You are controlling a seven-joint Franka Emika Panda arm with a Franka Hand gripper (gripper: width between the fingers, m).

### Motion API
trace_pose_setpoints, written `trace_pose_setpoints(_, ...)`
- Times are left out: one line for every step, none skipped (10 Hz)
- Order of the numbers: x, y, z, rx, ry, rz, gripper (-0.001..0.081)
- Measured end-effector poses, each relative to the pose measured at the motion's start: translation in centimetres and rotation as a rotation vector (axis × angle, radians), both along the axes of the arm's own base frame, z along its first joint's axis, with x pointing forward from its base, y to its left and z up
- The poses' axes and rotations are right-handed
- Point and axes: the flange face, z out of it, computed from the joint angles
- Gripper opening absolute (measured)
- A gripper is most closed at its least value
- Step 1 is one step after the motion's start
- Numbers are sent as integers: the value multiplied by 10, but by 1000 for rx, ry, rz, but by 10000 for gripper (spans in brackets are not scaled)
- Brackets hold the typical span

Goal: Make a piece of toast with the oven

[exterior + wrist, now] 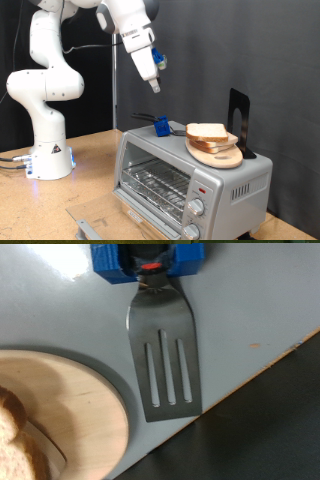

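The gripper (pixel 155 87) hangs in the air above the oven (pixel 190 175), over the blue holder (pixel 161 126) on its roof, with nothing between the jaws; whether they are spread or pressed together, I cannot tell. The slices of toast (pixel 207 132) sit on the round wooden board (pixel 218 154) on the oven's top. In the wrist view, a slotted metal spatula (pixel 165 350) lies flat beside the board, its handle in the blue holder. The oven sits on the bench (pixel 60 200), its door open.
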Motion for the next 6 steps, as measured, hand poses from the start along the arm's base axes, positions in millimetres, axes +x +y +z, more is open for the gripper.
trace_pose_setpoints(0, -1, -5, -5, -11, -2, 688)
trace_pose_setpoints(0, -2, -10, -12, -20, -3, 688)
trace_pose_setpoints(-1, -3, -15, -20, -24, -5, 688)
trace_pose_setpoints(-1, -4, -19, -26, -26, -6, 688)
trace_pose_setpoints(-1, -5, -24, -31, -28, -8, 688)
trace_pose_setpoints(0, -5, -29, -35, -30, -11, 688)
